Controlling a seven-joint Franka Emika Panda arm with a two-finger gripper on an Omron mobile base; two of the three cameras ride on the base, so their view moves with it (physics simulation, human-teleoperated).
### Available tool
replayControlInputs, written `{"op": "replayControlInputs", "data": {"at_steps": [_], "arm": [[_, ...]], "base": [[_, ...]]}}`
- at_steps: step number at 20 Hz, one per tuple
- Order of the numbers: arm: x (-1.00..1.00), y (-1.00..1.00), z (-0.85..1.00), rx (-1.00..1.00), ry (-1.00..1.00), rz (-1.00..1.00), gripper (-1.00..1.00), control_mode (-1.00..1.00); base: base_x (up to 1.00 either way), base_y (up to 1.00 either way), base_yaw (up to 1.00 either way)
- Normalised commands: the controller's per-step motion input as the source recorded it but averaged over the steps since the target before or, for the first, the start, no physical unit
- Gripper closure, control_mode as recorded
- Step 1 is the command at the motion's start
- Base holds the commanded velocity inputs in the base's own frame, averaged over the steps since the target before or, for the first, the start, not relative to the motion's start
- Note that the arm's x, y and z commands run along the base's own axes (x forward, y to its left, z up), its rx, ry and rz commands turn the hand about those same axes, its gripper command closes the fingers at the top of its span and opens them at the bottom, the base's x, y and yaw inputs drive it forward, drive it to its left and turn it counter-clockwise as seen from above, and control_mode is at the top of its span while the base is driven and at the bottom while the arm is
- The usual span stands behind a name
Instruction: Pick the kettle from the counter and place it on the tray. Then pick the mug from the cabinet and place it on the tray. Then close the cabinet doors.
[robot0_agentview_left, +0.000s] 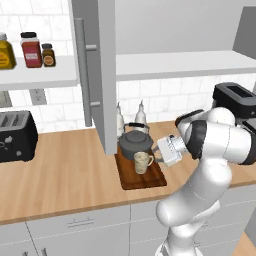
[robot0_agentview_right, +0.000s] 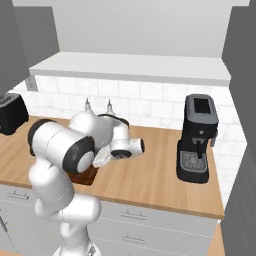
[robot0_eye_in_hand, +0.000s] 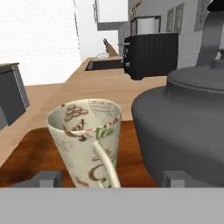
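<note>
On the tray (robot0_agentview_left: 150, 181), mug (robot0_agentview_left: 143, 162) set down beside kettle (robot0_agentview_left: 135, 144).
My gripper (robot0_eye_in_hand: 110, 178) stands spread, one fingertip on either side of the mug's handle, pinching nothing; the mug sits upright and empty, just beside the kettle, both on the tray. I judge the placing step finished: next I must back off without clipping the handle, then swing the cabinet door (robot0_agentview_left: 107, 75) shut.

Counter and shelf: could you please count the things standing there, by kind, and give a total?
Kettle: 1
Mug: 1
Tray: 1
White bottles: 2
Jars: 3
Toaster: 1
Coffee machine: 1
Total: 10
</note>
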Motion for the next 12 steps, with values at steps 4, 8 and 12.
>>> {"op": "replayControlInputs", "data": {"at_steps": [4, 8, 12], "arm": [[-0.39, 0.00, 0.63, 0.00, 0.06, 0.00, -1.00, -1.00], [-0.61, 0.00, 0.62, 0.00, 0.05, -0.04, -1.00, -1.00], [-0.63, 0.00, 0.68, 0.00, 0.06, -0.09, -1.00, -1.00]], "base": [[0.00, 0.00, 0.00], [0.00, 0.00, 0.00], [0.00, 0.00, 0.00]]}}
